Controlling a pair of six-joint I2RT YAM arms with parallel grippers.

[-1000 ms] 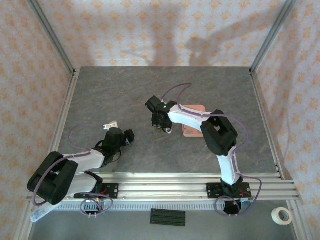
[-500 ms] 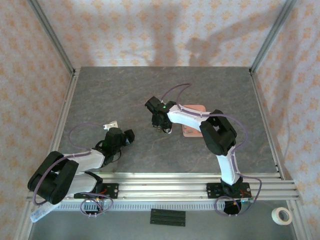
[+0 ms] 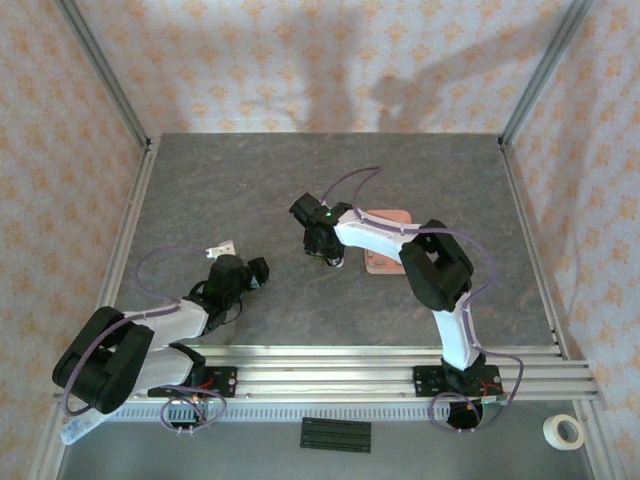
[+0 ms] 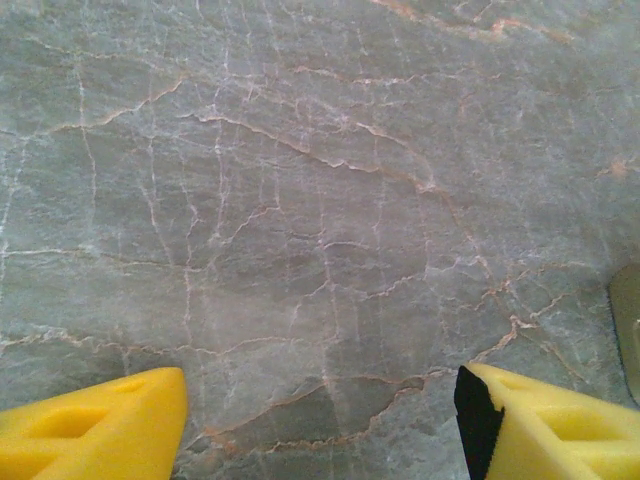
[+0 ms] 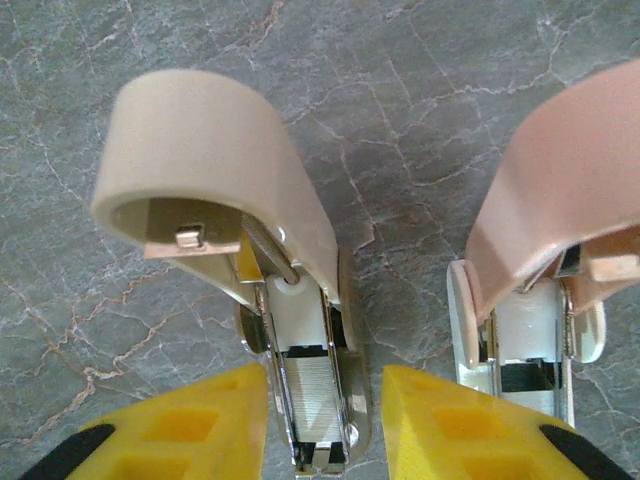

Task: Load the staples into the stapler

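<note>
Left gripper (image 4: 320, 425): yellow fingers spread wide, nothing between, over the grey marbled stone table (image 4: 300, 200). Farther out, right gripper (image 5: 325, 425): parted only a little, astride the front of the small pale-pink plastic stapler (image 5: 200, 130) (thin gap on one side). In its metal channel, grey metal staples (image 5: 310, 385); lid flipped up. Just beside, second pinker stapler (image 5: 570, 170), also opened.

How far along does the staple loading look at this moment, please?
Done: the cream stapler stands hinged open, with a staple strip lying in its channel. In hand: the right gripper straddles that channel, fingers apart. Left: closing its lid. The pink stapler beside it is open too, its channel looking dark. The left gripper hovers open over the table.
</note>
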